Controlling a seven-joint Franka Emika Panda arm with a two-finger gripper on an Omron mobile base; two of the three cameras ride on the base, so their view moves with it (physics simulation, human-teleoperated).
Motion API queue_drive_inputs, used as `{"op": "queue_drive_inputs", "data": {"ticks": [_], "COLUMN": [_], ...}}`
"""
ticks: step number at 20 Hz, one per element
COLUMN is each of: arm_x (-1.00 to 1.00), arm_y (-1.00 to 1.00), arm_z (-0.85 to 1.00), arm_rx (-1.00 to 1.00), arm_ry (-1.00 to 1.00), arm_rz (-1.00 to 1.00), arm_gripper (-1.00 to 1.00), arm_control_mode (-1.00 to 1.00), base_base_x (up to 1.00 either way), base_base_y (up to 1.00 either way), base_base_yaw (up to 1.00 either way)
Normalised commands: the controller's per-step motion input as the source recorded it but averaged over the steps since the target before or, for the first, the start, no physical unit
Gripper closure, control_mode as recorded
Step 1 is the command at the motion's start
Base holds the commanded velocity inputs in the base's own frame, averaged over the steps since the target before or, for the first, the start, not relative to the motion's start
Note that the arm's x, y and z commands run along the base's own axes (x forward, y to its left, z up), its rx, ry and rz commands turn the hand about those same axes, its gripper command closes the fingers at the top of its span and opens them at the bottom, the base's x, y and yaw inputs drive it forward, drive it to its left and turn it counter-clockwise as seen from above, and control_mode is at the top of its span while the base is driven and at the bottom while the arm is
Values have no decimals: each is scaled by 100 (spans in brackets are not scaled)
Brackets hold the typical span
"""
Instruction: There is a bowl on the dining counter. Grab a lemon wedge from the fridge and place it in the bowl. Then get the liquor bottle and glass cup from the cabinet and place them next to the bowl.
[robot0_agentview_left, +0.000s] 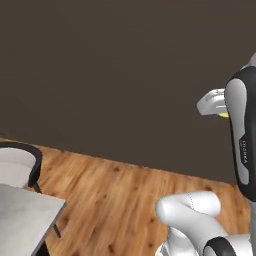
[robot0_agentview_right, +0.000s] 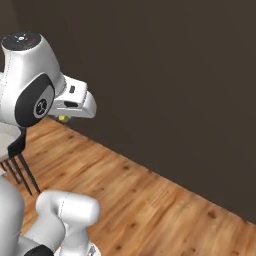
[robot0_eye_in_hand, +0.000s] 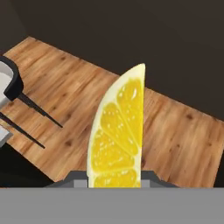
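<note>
- Lemon wedge (robot0_eye_in_hand: 117, 131), a bright yellow slice with pale rind and glossy segmented flesh, stands upright between my fingers (robot0_eye_in_hand: 114, 180) in the hand view, its pointed tip toward 12 o'clock and its base sunk between the two tips.
- My fingers are drawn in narrow and clamped on the wedge from both sides; it is carried in the air above the floor.
- In the left base view, a sliver of yellow (robot0_agentview_left: 223, 114) peeks out under my white hand at about 3 o'clock, beside the dark forearm.
- In the right base view, the same yellow speck (robot0_agentview_right: 63, 118) shows beneath my hand at about 10 o'clock.
- Below me lies a warm brown wooden plank floor (robot0_eye_in_hand: 175, 131), and a flat dark brown wall (robot0_agentview_left: 115, 75) rises behind it.
- A grey-white marble counter corner (robot0_agentview_left: 25, 215) sits at 8 o'clock in the left base view, with a dark-framed, pale-seated stool (robot0_agentview_left: 17, 162) just behind it.
</note>
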Motion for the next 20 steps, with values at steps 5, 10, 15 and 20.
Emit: {"op": "queue_drive_inputs", "data": {"ticks": [5,10,15,20], "arm_x": [0,0,0,0], "arm_y": [0,0,0,0], "arm_z": [0,0,0,0], "arm_rx": [0,0,0,0], "arm_ry": [0,0,0,0], "arm_rz": [0,0,0,0], "arm_gripper": [100,100,100,100], "arm_control_mode": [100,100,100,100], "base_base_x": [100,100,100,99], "base_base_y": [-26,-27,-30,-33], "base_base_yaw": [48,48,49,54]}}
